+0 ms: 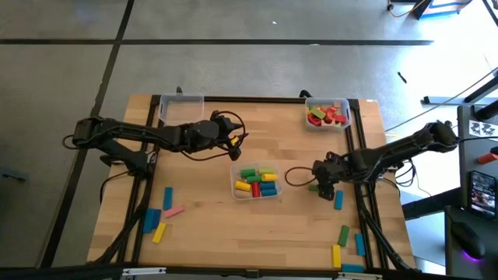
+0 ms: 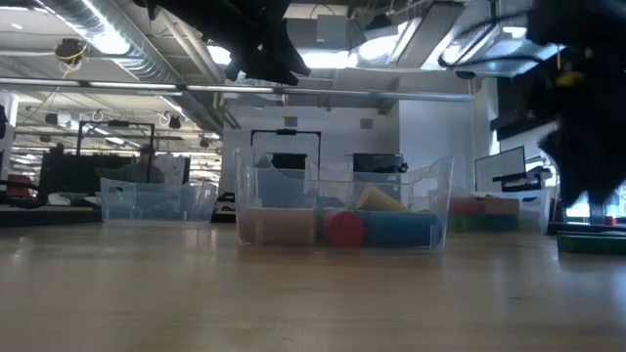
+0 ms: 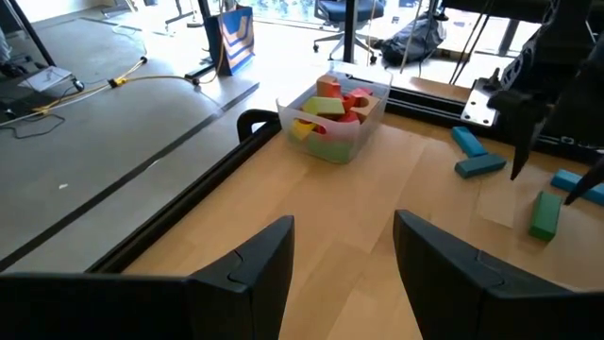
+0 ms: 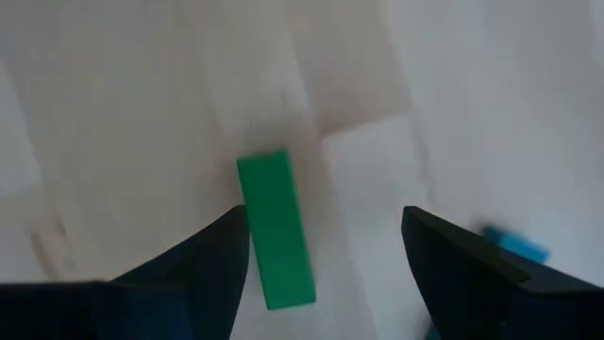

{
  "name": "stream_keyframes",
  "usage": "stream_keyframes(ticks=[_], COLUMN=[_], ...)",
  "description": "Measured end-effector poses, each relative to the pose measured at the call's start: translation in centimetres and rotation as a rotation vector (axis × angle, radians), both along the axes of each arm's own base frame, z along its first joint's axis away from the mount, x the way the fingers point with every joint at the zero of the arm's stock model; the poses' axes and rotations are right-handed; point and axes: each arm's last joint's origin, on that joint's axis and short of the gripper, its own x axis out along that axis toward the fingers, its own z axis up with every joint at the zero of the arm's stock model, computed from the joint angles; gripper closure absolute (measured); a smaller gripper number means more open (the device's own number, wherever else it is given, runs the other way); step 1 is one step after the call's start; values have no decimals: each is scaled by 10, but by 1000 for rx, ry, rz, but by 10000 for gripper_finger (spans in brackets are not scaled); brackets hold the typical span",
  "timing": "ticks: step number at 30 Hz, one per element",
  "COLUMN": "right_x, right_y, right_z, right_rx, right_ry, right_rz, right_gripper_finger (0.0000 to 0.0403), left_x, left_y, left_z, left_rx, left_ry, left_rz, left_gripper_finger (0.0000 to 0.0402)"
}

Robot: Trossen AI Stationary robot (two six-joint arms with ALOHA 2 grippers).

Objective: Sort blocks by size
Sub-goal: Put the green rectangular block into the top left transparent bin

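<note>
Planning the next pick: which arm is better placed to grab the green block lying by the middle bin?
Right. Its gripper hangs open directly over the green block, while the left gripper sits open farther off.

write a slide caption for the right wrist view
Right pincer, open, poised over a green block lying flat on the wooden table.

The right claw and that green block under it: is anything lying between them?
Nothing. In the right wrist view the right gripper hangs open over the green block, which lies on bare wood between its fingers, close to one of them.
</note>
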Motion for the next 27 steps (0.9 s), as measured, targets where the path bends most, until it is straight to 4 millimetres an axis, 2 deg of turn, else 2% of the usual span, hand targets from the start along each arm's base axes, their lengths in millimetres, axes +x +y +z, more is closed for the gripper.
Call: stream_keyframes(ticks=[8, 18, 22, 27], right_x=[-11, -6, -6, -6], right_y=[6, 9, 8, 7], right_z=[-32, -45, -46, -47], right_rx=[58, 59, 39, 19], right_ry=[17, 74, 83, 79], right_rz=[-25, -33, -25, -34], right_gripper_finger=[134, 137, 169, 238], left_x=[0, -1, -1, -1], left_y=[0, 0, 0, 0], left_z=[0, -2, -2, -2], left_rx=[0, -25, -75, -107], left_ry=[0, 10, -22, -36], left_rz=[0, 10, 32, 46], left_gripper_finger=[227, 227, 227, 227])
